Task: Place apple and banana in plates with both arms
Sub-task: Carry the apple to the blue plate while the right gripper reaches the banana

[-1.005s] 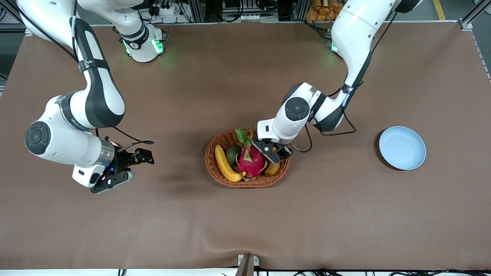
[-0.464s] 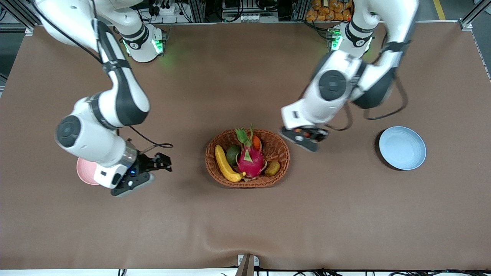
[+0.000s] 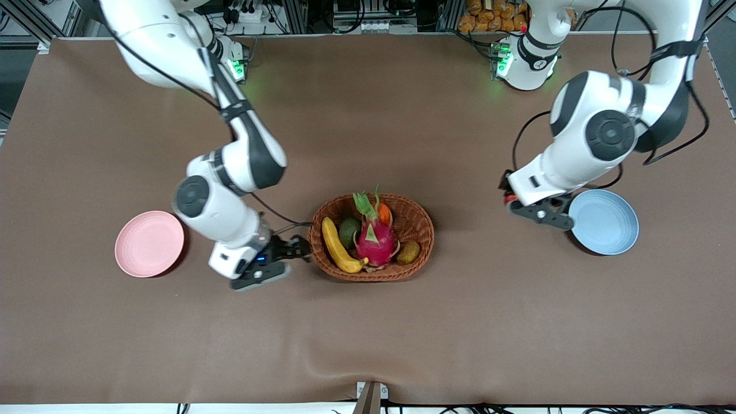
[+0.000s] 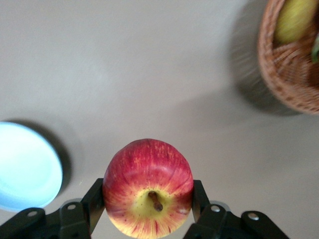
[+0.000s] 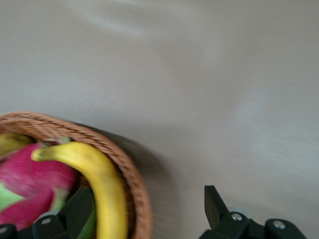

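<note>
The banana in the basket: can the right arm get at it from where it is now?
Probably yes. The right gripper hangs open beside the wicker basket, and the banana lies uncovered along the basket's near side, nothing on top.

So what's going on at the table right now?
The left gripper is shut on the apple, up in the air beside the blue plate. The right gripper is open at the rim of the wicker basket, at the end where the banana lies among the other fruit. The pink plate has nothing on it.
</note>
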`<control>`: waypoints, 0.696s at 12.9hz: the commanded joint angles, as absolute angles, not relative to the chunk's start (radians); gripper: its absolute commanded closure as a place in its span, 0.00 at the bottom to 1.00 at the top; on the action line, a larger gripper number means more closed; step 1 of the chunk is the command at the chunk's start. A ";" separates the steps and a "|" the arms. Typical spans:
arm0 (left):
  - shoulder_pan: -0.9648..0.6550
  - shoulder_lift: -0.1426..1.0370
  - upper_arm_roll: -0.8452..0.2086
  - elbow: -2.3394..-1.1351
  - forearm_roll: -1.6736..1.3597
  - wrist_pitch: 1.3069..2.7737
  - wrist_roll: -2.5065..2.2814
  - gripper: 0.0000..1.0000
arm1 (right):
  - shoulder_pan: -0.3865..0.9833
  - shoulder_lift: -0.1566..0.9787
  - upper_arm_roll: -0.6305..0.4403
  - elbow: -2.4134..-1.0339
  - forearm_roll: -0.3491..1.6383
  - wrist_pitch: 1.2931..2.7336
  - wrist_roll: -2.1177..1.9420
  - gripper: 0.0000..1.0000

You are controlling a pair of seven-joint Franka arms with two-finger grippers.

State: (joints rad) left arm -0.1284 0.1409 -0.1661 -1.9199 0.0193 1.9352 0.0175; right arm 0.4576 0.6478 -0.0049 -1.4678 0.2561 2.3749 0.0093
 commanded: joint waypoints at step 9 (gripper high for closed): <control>0.346 0.050 -0.176 -2.253 0.032 2.190 0.576 0.72 | 0.618 0.837 -0.020 -1.374 0.259 2.640 0.069 0.00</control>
